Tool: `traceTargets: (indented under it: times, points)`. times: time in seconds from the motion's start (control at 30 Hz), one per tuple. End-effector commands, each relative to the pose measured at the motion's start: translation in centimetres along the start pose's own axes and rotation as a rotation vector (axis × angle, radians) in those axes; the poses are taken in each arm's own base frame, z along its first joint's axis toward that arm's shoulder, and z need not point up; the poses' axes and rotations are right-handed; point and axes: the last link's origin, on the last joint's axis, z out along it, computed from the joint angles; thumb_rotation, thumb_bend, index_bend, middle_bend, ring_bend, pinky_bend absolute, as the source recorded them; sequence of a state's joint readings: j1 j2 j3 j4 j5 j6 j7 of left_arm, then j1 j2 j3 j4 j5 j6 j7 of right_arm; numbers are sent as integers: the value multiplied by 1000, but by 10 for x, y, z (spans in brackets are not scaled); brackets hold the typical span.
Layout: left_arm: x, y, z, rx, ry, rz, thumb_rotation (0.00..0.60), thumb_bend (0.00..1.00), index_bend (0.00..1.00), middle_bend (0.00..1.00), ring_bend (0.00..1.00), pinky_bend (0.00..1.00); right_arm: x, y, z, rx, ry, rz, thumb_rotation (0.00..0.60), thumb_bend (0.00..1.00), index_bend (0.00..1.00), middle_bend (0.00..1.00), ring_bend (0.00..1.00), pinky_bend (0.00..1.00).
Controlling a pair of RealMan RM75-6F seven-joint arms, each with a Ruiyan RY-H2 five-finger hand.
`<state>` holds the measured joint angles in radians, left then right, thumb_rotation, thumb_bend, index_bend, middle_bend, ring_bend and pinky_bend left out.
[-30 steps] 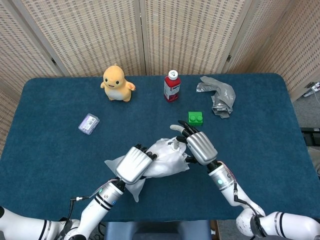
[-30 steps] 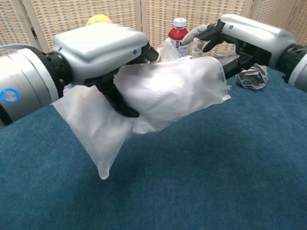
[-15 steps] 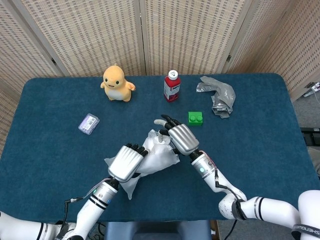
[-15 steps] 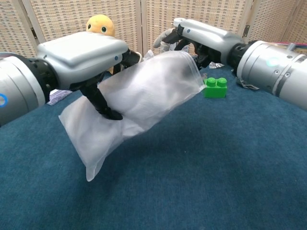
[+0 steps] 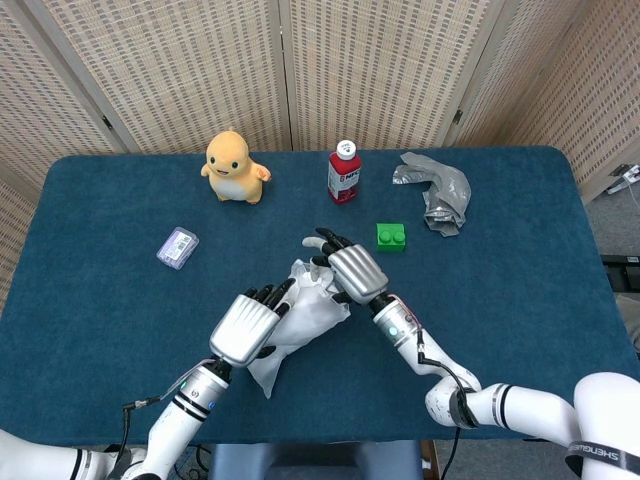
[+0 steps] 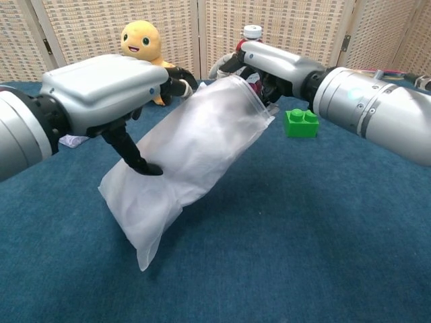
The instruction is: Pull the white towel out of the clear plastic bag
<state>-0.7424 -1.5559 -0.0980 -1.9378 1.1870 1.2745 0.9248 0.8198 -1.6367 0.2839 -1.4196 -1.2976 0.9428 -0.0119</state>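
Observation:
The clear plastic bag (image 5: 300, 322) (image 6: 195, 151) hangs above the blue table, tilted with its mouth up and its closed end low. The white towel (image 6: 209, 134) fills the inside as a pale mass. My left hand (image 5: 243, 330) (image 6: 101, 87) grips the bag's middle, thumb beneath and fingers over the top. My right hand (image 5: 355, 272) (image 6: 269, 64) is at the bag's mouth with its fingers curled over the rim. Whether those fingers hold the towel, the rim or nothing is hidden.
A yellow duck toy (image 5: 234, 166) (image 6: 141, 40) and a red bottle (image 5: 343, 172) stand at the back. A green brick (image 5: 391, 236) (image 6: 301, 123) lies just right of my right hand. A crumpled grey bag (image 5: 438, 190) is back right, and a small purple box (image 5: 178, 247) lies left.
Both hands carried the bag left and away from the table's front edge. The bag tipped from nearly level to steep, closed end down. My right hand moved in over the mouth.

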Motion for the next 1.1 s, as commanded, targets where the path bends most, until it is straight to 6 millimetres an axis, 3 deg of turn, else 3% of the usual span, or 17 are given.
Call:
traceTargets:
  times: [0.03, 0.43, 0.73, 1.1]
  points:
    - [-1, 0, 0, -1, 2, -7, 600, 0, 67, 116, 260, 448, -1, 6, -1, -18, -3, 2, 600, 649, 778, 197, 43, 214]
    - [-6, 0, -4, -24, 16, -12, 600, 0, 84, 120, 261, 448, -4, 28, 1, -87, -13, 2, 600, 650, 778, 197, 43, 214]
    - [-9, 0, -5, -70, 38, -18, 600, 0, 148, 188, 294, 448, -1, 43, 8, -138, -2, -4, 600, 650, 778, 197, 43, 214]
    - [-14, 1, -7, -117, 57, -13, 600, 0, 239, 243, 337, 520, 5, 75, -9, -236, 5, -28, 600, 651, 778, 198, 43, 214]
